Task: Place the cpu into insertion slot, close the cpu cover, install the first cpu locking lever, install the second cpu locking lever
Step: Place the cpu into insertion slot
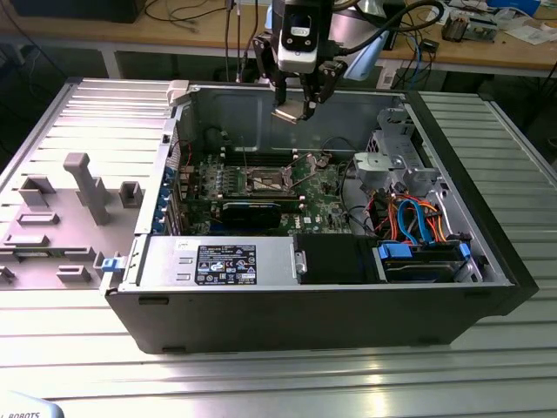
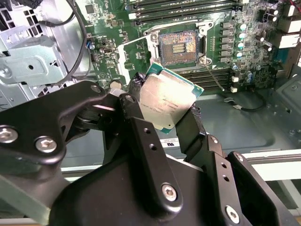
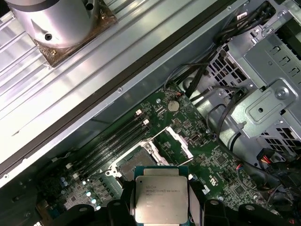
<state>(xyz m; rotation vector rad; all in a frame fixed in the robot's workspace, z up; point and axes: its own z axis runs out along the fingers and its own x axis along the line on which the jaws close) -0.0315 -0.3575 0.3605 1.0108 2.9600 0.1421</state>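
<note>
My gripper [image 1: 298,108] hangs above the open computer case, shut on the cpu [image 1: 290,115], whose silvery top faces up. Both wrist views show the chip's silvery top [image 2: 167,100] [image 3: 161,197] pinched at two opposite edges by the black fingers [image 2: 193,123]. The gripper [image 2: 164,102] [image 3: 162,209] holds it tilted, well above the green motherboard. The insertion slot [image 1: 265,181] [image 2: 181,44] [image 3: 130,165] lies bare, its dark centre showing. The cpu cover [image 2: 128,55] [image 3: 178,141] stands swung open at one socket edge. A thin wire lever [image 2: 214,77] lies beside the socket.
A black heatsink bar [image 1: 252,213] sits in front of the socket. The labelled power supply [image 1: 218,261] fills the near edge. A metal drive cage [image 1: 396,157] [image 3: 263,94] and blue and orange cables [image 1: 418,218] crowd the exterior view's right. A grey fixture tray [image 1: 70,205] lies outside, left.
</note>
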